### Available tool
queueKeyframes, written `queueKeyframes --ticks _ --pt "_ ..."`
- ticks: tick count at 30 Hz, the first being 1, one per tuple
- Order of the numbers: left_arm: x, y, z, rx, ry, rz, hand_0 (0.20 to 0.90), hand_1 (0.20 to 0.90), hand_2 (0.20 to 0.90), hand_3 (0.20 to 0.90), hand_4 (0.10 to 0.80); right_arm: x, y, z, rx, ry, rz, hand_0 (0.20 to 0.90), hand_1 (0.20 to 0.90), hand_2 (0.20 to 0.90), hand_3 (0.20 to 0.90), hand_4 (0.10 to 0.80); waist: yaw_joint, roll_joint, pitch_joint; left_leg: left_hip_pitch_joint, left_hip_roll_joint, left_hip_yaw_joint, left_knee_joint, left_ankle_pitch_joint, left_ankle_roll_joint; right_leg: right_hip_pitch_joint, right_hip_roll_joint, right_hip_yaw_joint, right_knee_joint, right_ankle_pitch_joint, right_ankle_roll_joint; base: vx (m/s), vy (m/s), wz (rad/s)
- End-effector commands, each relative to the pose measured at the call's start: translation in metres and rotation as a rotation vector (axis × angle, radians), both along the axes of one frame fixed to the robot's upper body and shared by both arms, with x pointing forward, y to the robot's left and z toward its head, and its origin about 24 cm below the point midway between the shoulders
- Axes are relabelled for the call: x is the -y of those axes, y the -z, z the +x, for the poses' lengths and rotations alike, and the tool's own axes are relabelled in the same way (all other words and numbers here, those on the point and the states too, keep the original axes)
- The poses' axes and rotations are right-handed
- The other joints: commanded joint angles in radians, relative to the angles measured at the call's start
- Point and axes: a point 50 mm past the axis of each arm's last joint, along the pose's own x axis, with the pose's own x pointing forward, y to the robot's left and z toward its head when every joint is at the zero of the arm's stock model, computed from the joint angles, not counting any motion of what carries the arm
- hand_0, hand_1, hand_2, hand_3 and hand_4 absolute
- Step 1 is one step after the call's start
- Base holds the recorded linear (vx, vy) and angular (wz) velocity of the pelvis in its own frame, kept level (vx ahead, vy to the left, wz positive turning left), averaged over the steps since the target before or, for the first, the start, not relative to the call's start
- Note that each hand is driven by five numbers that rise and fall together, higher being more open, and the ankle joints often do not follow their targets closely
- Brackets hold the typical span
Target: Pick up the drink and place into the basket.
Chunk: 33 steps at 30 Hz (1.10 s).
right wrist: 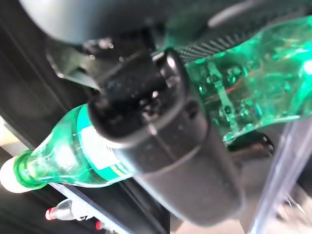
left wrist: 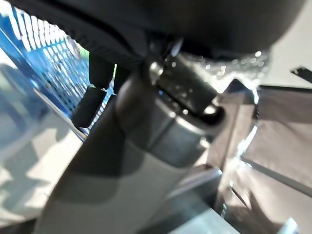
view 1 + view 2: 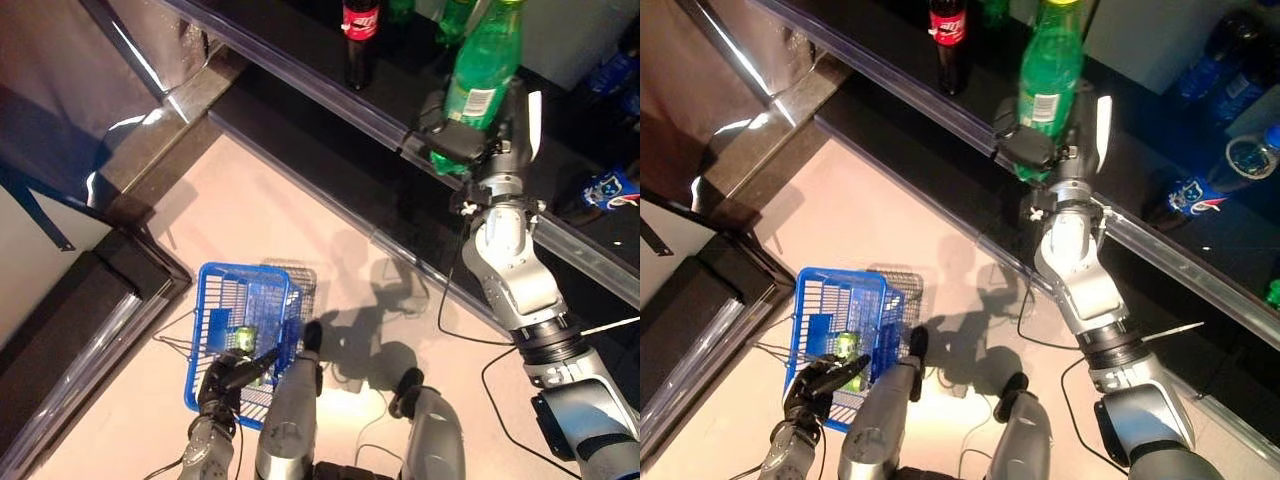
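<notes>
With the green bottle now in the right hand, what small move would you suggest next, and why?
Probably lift the green bottle clear of the shelf edge and draw it back toward the blue basket: the right hand grips it over the shelf, while the left hand holds the basket low.

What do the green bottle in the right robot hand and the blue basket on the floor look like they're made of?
Green bottle: probably clear green plastic, glossy; light shines through it, and it has a paper-like label. The right robot hand grips it.
Blue basket: apparently moulded blue plastic; open grid walls show the floor through.
</notes>
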Motion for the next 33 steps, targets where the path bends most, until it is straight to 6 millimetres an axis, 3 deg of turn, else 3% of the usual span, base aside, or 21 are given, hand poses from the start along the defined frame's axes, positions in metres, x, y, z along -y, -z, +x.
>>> queueKeyframes --ticks 1,7,18,33 --pt "-0.02 -0.086 0.034 0.503 0.02 0.114 0.3 0.3 0.3 0.2 0.1 -0.038 -0.084 -0.05 0.438 -0.294 -0.008 0.3 0.3 0.3 0.2 0.1 0.0 -0.01 -0.12 0.064 0.009 -0.047 0.078 -0.025 -0.017 0.128 0.05 -0.046 -0.089 0.03 -0.081 0.052 -0.017 0.02" --pt "-0.017 -0.105 0.037 0.584 0.082 0.142 0.3 0.3 0.3 0.2 0.1 -0.069 -0.064 -0.058 0.35 -0.491 -0.032 0.3 0.3 0.3 0.2 0.1 0.021 -0.015 -0.163 0.105 -0.003 -0.064 0.031 -0.024 -0.017 0.192 0.056 -0.059 -0.149 0.041 -0.075 0.053 -0.02 0.07" --pt "0.008 -0.145 0.042 0.744 0.345 0.23 0.3 0.3 0.3 0.2 0.1 -0.099 -0.047 -0.058 0.237 -0.599 0.017 0.3 0.3 0.3 0.2 0.1 0.073 -0.019 -0.211 0.138 -0.03 -0.109 -0.011 -0.043 -0.016 0.27 0.055 -0.1 -0.228 0.064 -0.061 0.03 -0.013 0.13" --pt "0.044 -0.191 0.04 0.982 0.722 0.291 0.3 0.3 0.3 0.2 0.1 -0.11 -0.02 -0.039 0.055 -0.547 0.103 0.3 0.3 0.3 0.2 0.1 0.116 -0.013 -0.218 0.141 -0.055 -0.162 -0.004 -0.053 -0.014 0.311 0.05 -0.14 -0.248 0.072 -0.05 0.018 0.0 0.12"
